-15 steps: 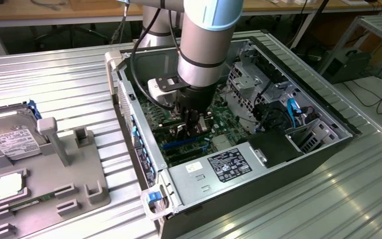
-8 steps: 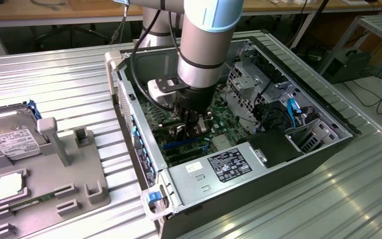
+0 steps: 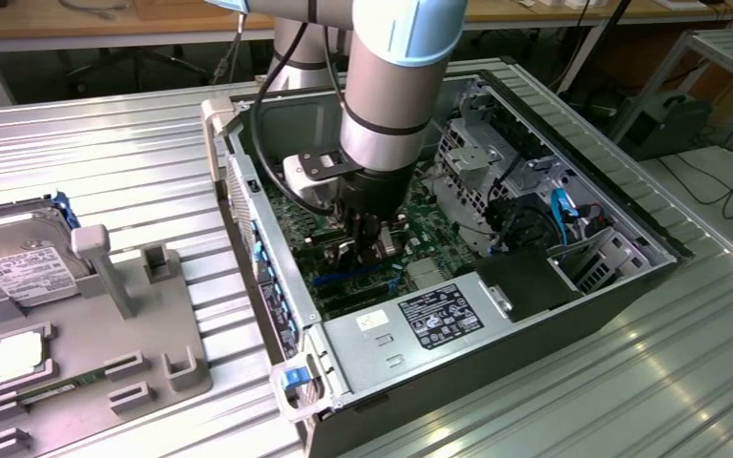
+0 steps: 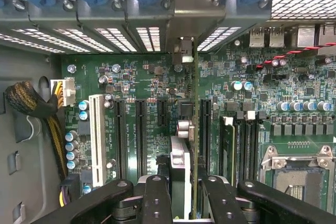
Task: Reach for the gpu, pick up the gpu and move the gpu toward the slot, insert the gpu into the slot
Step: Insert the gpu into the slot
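Note:
My gripper is down inside the open computer case, shut on the gpu. The card stands on edge between the black fingers, over the green motherboard. Its silver end bracket lies against the case's rear wall. In the exterior view the gripper hangs just above a long blue slot on the board. The card's lower edge is hidden, so I cannot tell whether it touches the slot.
Long black connectors and a white one lie parallel to the card. The CPU socket and memory sticks are on its other side. Outside the case, a grey fixture and a hard drive sit on the ribbed metal table.

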`<state>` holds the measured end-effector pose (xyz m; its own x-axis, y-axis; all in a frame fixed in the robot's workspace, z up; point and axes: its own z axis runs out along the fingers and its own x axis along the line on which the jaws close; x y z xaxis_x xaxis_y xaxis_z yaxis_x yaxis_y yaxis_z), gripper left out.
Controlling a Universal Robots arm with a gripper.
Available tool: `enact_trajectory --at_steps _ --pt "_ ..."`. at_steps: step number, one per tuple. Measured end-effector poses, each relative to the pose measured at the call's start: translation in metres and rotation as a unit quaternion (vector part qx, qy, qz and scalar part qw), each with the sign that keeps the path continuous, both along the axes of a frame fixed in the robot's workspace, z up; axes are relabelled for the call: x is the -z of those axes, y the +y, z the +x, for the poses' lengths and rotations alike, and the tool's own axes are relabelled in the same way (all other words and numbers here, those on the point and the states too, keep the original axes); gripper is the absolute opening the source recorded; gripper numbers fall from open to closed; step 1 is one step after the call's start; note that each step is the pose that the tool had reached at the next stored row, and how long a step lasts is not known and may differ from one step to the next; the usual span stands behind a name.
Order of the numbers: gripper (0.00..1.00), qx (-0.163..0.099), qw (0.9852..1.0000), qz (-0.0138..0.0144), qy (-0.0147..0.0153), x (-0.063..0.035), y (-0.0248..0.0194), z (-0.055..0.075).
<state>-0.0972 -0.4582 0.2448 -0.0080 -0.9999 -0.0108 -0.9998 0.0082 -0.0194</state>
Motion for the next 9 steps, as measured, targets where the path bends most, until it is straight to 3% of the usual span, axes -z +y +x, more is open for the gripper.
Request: enact_trajectory --at_steps 9 --pt "0.28 0.000 1.0000 0.0002 -0.0001 0.0002 0.0027 0.0000"
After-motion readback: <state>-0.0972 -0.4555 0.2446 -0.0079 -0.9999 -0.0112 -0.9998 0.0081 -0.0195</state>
